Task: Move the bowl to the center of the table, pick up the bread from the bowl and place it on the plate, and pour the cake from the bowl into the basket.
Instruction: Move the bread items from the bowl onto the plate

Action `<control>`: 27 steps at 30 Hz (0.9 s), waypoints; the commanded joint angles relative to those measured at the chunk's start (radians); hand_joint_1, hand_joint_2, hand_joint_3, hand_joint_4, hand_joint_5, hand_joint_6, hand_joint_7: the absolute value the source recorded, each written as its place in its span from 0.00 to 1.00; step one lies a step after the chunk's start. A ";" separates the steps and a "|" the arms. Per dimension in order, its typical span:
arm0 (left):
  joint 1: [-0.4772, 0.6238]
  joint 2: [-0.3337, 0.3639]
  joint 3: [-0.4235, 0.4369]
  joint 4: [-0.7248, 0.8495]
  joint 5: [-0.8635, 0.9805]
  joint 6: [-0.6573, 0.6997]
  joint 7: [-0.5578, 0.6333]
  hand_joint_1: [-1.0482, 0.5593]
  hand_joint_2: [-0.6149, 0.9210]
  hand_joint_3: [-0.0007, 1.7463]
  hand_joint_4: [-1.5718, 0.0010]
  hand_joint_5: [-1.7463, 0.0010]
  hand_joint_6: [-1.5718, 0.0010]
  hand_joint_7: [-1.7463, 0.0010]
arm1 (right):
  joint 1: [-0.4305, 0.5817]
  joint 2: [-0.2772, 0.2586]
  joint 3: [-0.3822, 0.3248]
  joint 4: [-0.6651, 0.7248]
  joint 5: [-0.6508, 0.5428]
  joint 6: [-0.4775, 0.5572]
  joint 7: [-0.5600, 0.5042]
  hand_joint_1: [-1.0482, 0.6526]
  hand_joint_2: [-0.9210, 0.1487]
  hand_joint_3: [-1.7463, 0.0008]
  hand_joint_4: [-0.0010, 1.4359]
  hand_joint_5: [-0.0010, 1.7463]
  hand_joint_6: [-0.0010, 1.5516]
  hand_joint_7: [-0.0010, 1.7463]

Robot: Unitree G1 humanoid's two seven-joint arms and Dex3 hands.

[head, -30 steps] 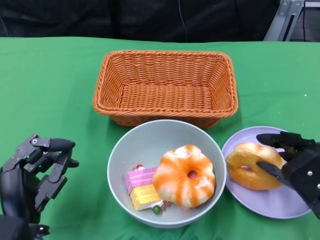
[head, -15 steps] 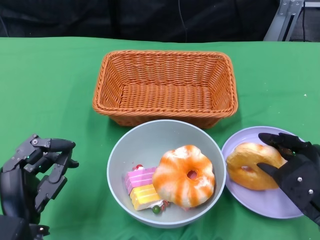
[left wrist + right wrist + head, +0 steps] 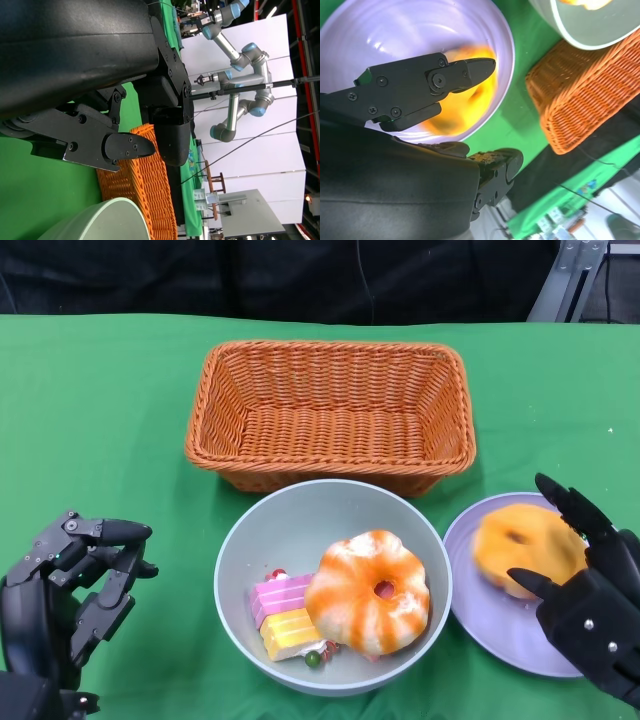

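Sitting at the lower middle of the head view, the grey bowl holds a large orange-and-white ring bread on its right side and pink and yellow cake pieces at its lower left; the bowl's upper rim lies just beside the front wall of the orange wicker basket, which fills the upper centre. At the lower right, the lilac plate carries a golden bread, its left edge almost touching the bowl's right rim. The right hand hovers over the plate's right part with fingers spread apart and nothing in its grasp; the right wrist view shows its fingers above the bread, apart from it. The left hand rests at the lower left with fingers curled inward, holding nothing, well apart from the bowl. Bare green surface stretches along the left side and right of the basket.
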 commanded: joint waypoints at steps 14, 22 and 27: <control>-0.003 0.011 0.003 0.000 -0.011 -0.004 -0.009 0.62 1.00 0.19 0.50 0.20 0.45 0.44 | 0.035 -0.043 0.003 -0.177 0.072 -0.187 0.069 0.35 0.03 0.99 0.30 0.10 0.22 0.04; -0.009 0.006 0.000 0.005 -0.023 -0.001 -0.018 0.61 1.00 0.18 0.51 0.20 0.45 0.46 | 0.016 -0.063 0.048 -0.339 0.014 -0.093 0.193 0.33 0.02 1.00 0.39 0.10 0.33 0.04; -0.013 0.002 -0.002 0.004 -0.026 0.001 -0.022 0.60 1.00 0.17 0.51 0.20 0.44 0.47 | -0.020 -0.090 0.095 -0.400 -0.017 -0.047 0.295 0.30 0.02 1.00 0.41 0.08 0.33 0.02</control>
